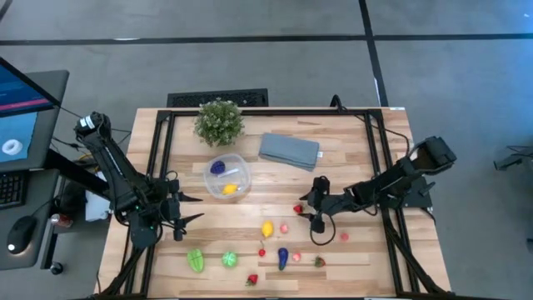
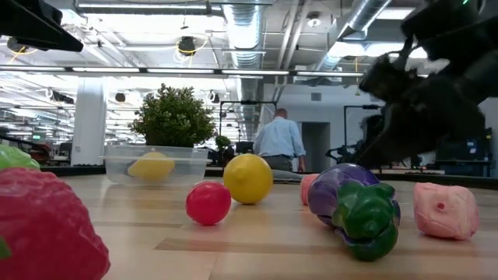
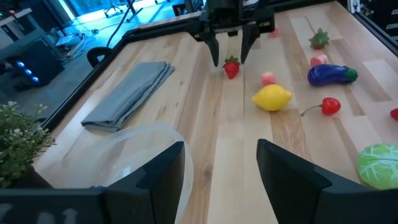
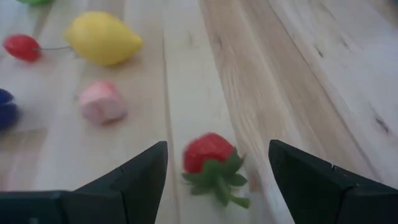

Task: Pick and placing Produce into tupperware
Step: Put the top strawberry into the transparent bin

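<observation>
The clear round tupperware [image 1: 227, 176] stands at the table's middle with a yellow piece [image 1: 230, 189] and a blue piece [image 1: 218, 167] inside. Loose produce lies toward the near edge: a lemon [image 1: 267, 228], an eggplant [image 1: 283, 258], two green pieces [image 1: 196, 260], pink and red bits. My right gripper [image 4: 217, 163] is open and low over the table. Its fingers stand on either side of a red strawberry [image 4: 210, 154] lying on the wood, without touching it. My left gripper [image 3: 221, 158] is open and holds nothing, beside the tupperware's rim [image 3: 134, 134] on the left.
A potted plant [image 1: 219, 122] and a folded grey-blue cloth [image 1: 289, 150] sit at the far side. Black frame rails [image 1: 158, 146] run along the table's edges. A person [image 2: 278, 140] stands in the room beyond the table. Bare wood lies between the tupperware and the strawberry.
</observation>
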### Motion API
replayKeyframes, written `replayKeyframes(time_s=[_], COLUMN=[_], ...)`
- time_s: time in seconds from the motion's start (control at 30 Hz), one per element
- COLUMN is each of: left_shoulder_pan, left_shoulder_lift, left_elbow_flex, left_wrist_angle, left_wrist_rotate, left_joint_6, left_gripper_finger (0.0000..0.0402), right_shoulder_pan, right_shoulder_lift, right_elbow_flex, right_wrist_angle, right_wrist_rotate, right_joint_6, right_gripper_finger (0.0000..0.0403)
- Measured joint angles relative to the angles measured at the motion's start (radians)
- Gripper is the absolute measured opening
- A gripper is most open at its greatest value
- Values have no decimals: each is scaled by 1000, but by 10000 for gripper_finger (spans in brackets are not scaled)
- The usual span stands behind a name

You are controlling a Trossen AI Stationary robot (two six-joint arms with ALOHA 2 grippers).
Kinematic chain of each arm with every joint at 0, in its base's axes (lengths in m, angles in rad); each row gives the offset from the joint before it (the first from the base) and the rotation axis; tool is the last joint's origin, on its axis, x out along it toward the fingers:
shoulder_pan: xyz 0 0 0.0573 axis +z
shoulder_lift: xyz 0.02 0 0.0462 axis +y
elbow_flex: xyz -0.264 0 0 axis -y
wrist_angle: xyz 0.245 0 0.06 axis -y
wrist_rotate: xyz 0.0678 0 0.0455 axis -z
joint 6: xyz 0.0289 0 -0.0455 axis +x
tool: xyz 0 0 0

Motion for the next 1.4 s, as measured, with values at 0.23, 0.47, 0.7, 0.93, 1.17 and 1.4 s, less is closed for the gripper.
replayKeyframes(time_s=[0.23,0.47,0.7,0.93,1.17,1.4], left_shoulder_pan=[0,0,0,0,0,0], left_shoulder_lift=[0,0,0,0,0,0], left_elbow_flex=[0,0,0,0,0,0], left_wrist_angle=[3,3,3,3,3,2], left_wrist_rotate=[0,0,-1,-1,-1,-1], left_joint_6=[0,-5,-8,-8,-8,-8], left_gripper_finger=[192,192,192,192,192,192], right_shoulder_pan=[-22,-30,-33,-33,-33,-33], right_shoulder_lift=[93,109,110,110,110,110], right_elbow_flex=[2,2,2,2,2,2], right_wrist_angle=[95,103,109,109,109,108], right_wrist_rotate=[-28,-28,-29,-29,-28,-28], right_joint_6=[-6,-7,-7,-7,-7,-6], right_gripper_finger=[301,301,266,209,169,197])
